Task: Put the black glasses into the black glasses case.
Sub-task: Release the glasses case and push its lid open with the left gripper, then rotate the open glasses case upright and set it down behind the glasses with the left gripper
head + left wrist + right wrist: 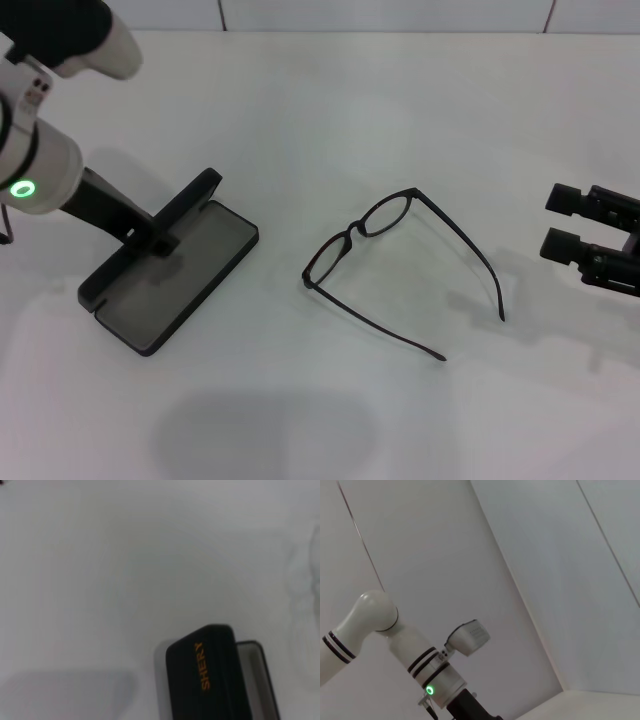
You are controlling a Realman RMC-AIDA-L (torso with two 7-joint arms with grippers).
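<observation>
The black glasses lie on the white table in the middle, with both temple arms unfolded and pointing toward the front right. The black glasses case lies open at the left, grey lining up and its lid raised. My left gripper is at the lid and part open around its edge, not yet holding it. The left wrist view shows the lid's outside with gold lettering. My right gripper hovers open and empty at the right edge, to the right of the glasses.
The white table stretches to a white wall at the back. The right wrist view shows only the wall and my left arm farther off. Nothing else lies on the table.
</observation>
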